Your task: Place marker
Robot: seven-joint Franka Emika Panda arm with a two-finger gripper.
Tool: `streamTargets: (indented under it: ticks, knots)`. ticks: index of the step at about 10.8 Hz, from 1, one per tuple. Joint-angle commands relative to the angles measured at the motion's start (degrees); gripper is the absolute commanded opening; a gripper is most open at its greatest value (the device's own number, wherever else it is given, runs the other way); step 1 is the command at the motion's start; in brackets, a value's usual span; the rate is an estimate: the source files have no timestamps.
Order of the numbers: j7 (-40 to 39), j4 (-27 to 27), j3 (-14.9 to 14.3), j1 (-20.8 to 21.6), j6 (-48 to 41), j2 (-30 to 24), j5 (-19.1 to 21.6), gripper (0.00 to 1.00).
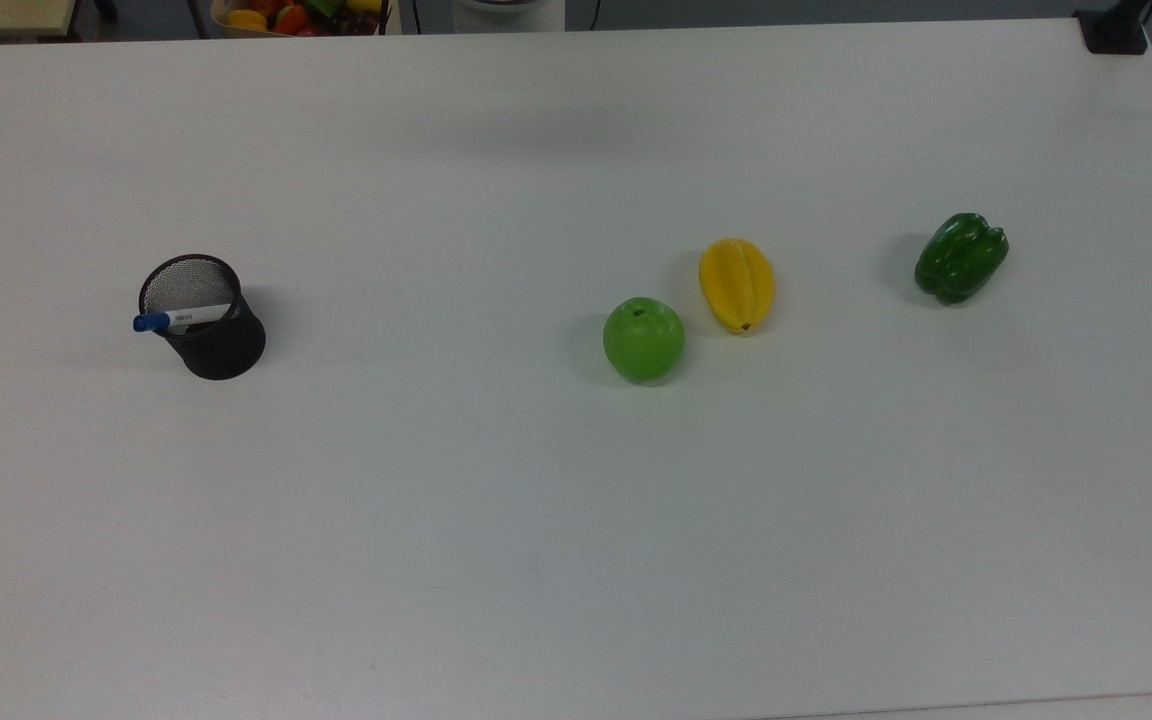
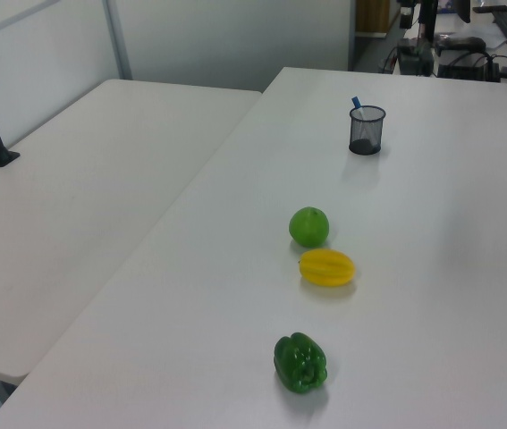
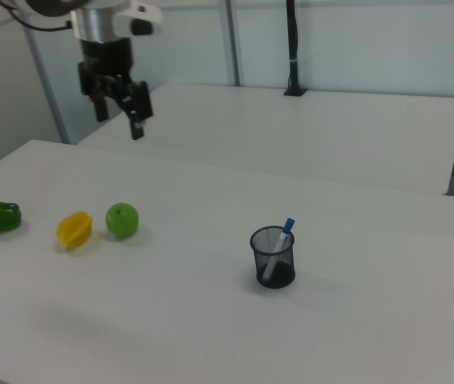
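The marker [image 1: 181, 318], white with a blue cap, stands tilted inside a black mesh cup [image 1: 214, 345] on the white table [image 1: 536, 520], its capped end poking over the rim. The left view shows the blue cap [image 2: 356, 102] above the cup [image 2: 367, 134]. In the right view the marker [image 3: 281, 240] leans in the cup [image 3: 273, 262]. My gripper [image 3: 118, 118] hangs open and empty high above the table, well off to the right view's left of the cup.
A green apple [image 1: 643, 339], a yellow starfruit [image 1: 736, 284] and a green pepper [image 1: 960, 257] lie in a row to the top view's right. A bowl of fruit [image 1: 286, 14] sits beyond the far edge. A second table [image 2: 83, 179] adjoins.
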Motion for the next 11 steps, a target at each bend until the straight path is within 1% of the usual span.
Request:
streamTargets:
  ticks: [1,2,3,4,5,7,8,11]
  knots:
    - [1.2,-2.4,5.2,0.3,-1.5,-2.7,-4.7,1.00]
    - [-0.9,-4.2,5.2,1.1,0.8,-3.5,-5.1,1.00]
    - [-2.1,-8.4,4.5,2.0,5.4,-6.0,-4.9,1.00]
    - [-2.8,-12.3,3.4,4.3,10.2,-8.2,-5.0,1.00]
    - [-3.8,-13.3,1.7,6.0,11.9,-7.8,-5.1,1.00]
    - [-8.8,-13.1,0.9,6.8,11.3,-7.1,-5.1,1.00]
    - [-8.7,-13.0,0.3,6.8,11.6,-6.8,-5.0,1.00]
    - [-8.5,-12.4,0.2,6.9,11.3,-6.6,-5.1,1.00]
